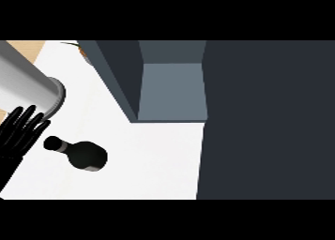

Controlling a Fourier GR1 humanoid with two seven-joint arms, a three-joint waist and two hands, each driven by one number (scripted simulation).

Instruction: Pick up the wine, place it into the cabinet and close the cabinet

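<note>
The wine bottle (82,153) is black and stands on the white counter (156,159), seen from above with its neck pointing up-left. My left hand (16,133) shows at the view's left edge, fingers straight and pointing up, open and holding nothing. It is just left of the bottle's neck and apart from it. The cabinet (171,89) is open, its grey-blue inside showing behind the counter's far edge. My right hand is not visible.
A grey cylinder-shaped object (21,77) fills the upper left, just above the hand. A large dark panel (274,117) covers the whole right side, beside the cabinet's opening. A strip of wooden surface (24,47) shows at the top left.
</note>
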